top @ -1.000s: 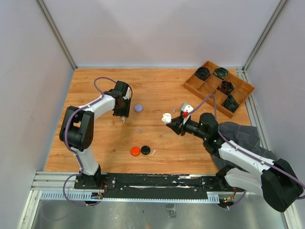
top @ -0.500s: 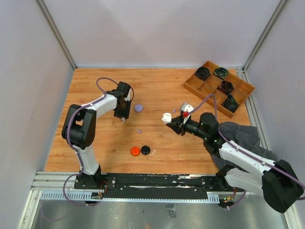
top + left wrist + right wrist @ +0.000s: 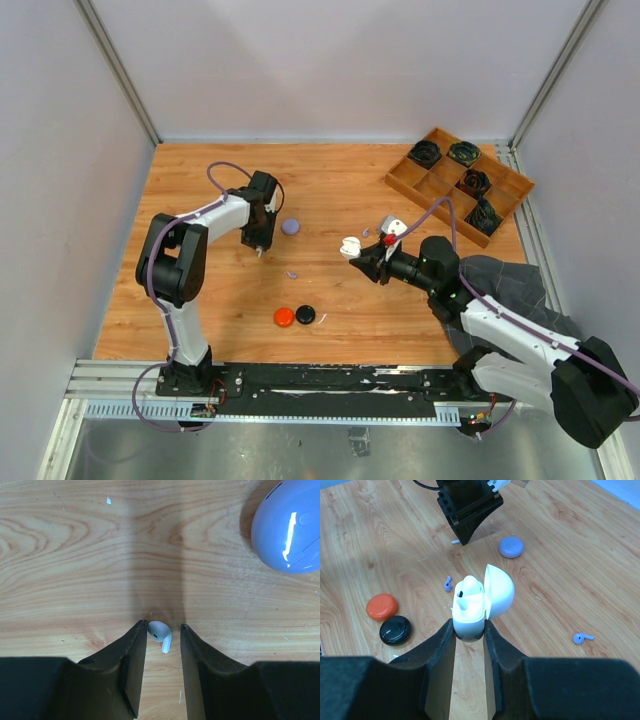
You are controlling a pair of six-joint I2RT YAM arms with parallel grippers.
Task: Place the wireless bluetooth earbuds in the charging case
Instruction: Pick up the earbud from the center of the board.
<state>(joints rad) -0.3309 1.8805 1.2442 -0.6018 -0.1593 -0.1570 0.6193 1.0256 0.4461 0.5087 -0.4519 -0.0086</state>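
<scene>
Between left end effector's [image 3: 162,626] slightly parted jaws lies white earbud [image 3: 160,634]; right end effector [image 3: 469,627] grips case [image 3: 470,605].

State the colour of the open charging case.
The charging case is white, clearest in the right wrist view.

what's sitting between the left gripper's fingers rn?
A white earbud, lying on the table between the jaws of the left gripper, which stand open and not clamped on it. The left wrist view shows it.

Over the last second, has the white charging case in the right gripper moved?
No. The white charging case, clamped in the right gripper, keeps its spot relative to the purple case.
</scene>
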